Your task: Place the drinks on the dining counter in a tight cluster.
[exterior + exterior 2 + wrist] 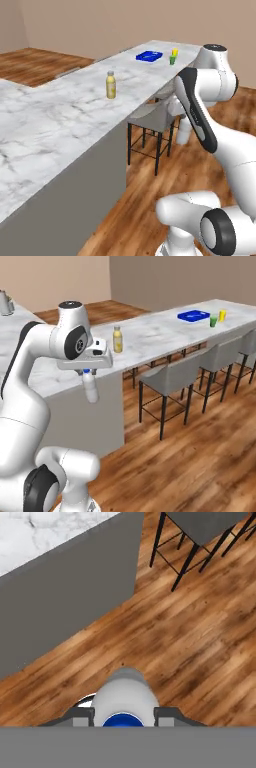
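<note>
With my gripper clamped on the clear blue-capped bottle, I should lift it over the dining counter edge and set it upright just beside the yellow juice bottle.

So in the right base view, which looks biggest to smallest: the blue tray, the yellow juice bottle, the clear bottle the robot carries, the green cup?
1. Clear blue-capped bottle, though it is nearest the camera.
2. Flat blue tray, far off.
3. Yellow juice bottle, close to the tray in apparent size.
4. Small green cup.

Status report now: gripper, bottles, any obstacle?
Gripper shut on clear bottle, off the dining counter. Yellow juice bottle stands there. Nothing blocking.
</note>
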